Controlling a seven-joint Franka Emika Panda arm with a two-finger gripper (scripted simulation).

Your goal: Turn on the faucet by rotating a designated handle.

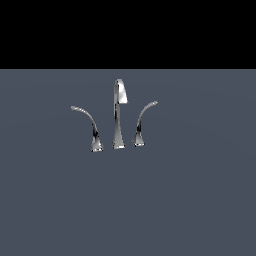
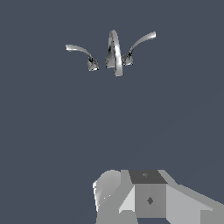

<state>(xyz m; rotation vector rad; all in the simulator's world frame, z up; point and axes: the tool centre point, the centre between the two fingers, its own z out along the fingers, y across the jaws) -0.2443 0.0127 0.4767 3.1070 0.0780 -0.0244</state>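
Three chrome pieces form the faucet [image 1: 118, 115]; we see its handle [image 1: 142, 122] untouched, gripper [image 2: 144, 199] state unclear.

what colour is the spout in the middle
Mirror chrome, silver with dark reflections; the spout shows best in the exterior view.

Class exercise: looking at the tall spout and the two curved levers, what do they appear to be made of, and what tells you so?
Spout, steeper handle and longer lever: apparently polished chrome-like metal, judging by mirror-bright highlights beside dark reflected streaks. As a render, the true material stays open.
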